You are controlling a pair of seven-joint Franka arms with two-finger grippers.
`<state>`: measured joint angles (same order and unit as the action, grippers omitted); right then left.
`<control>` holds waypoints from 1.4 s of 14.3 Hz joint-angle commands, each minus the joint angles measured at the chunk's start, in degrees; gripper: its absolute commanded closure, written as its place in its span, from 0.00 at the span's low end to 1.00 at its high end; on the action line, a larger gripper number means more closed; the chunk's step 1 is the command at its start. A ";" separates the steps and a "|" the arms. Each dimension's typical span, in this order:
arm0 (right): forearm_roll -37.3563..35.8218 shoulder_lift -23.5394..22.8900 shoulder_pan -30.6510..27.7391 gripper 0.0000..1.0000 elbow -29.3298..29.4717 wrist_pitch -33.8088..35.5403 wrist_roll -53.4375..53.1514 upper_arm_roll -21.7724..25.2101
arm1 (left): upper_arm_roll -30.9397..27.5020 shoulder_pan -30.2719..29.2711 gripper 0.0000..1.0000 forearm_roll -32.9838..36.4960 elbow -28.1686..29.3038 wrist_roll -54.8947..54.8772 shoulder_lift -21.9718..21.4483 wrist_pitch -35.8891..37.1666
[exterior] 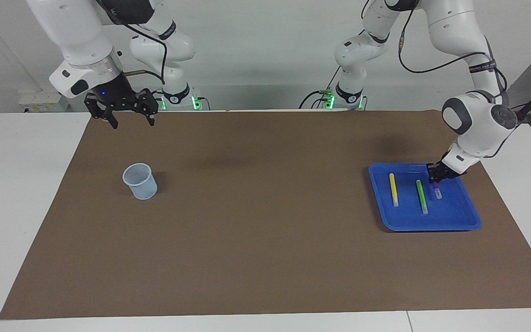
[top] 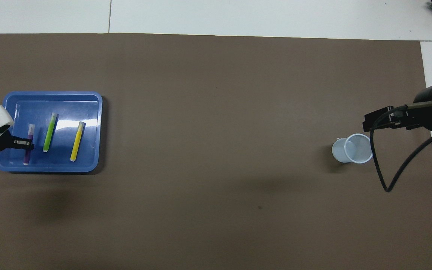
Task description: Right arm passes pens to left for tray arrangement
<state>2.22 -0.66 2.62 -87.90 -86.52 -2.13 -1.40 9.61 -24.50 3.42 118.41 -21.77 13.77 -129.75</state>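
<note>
The blue tray lies toward the left arm's end of the table. Inside it, a yellow pen and a green pen lie side by side. My left gripper is low inside the tray, shut on the purple pen, which runs parallel to the green pen and close beside it. The pen's whitish end points away from the robots. My right gripper hangs open and holds nothing, over the mat near the robots at its own end.
A translucent pale-blue cup stands on the brown mat toward the right arm's end. The right arm's black cable loops down beside the cup. White table shows around the mat.
</note>
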 commanded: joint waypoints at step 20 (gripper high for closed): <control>1.21 1.62 -0.25 0.00 -2.02 -1.28 0.03 0.34 | 1.20 1.82 0.00 0.62 -12.15 4.36 -0.93 14.08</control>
<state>2.22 -0.48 2.62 -88.02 -86.52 -2.13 -1.37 11.18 -24.03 3.49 107.35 -19.50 14.25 -118.54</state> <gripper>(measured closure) 0.000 0.000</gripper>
